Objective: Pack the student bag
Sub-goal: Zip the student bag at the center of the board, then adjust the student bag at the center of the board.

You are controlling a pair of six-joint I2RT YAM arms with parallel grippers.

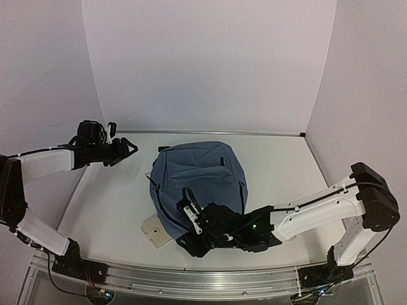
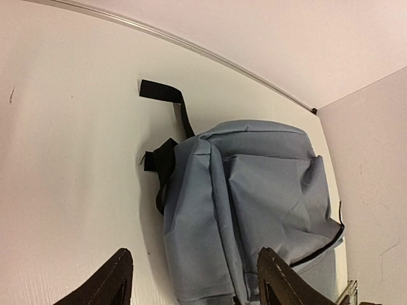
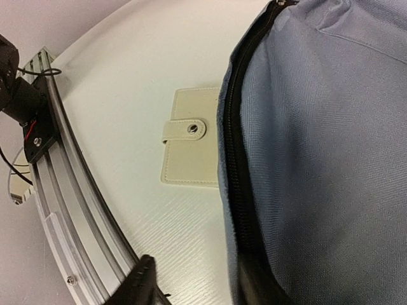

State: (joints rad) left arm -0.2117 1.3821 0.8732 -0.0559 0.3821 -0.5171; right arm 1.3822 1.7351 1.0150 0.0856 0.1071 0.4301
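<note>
The bag [image 1: 197, 181] lies flat at the middle of the tabletop [image 1: 108, 203], front pocket up. The right gripper [image 1: 189, 226] sits at its lower edge by the black zip [image 3: 232, 159], probably to work the opening. Its fingers [image 3: 143, 283] look parted, with nothing held. A cream wallet [image 3: 187, 146] lies at the lower left, its side just under that edge, likely waiting to go in. The left gripper [image 1: 129, 150] hovers well apart at the upper left, fingers open and empty, clear of the work.
</note>
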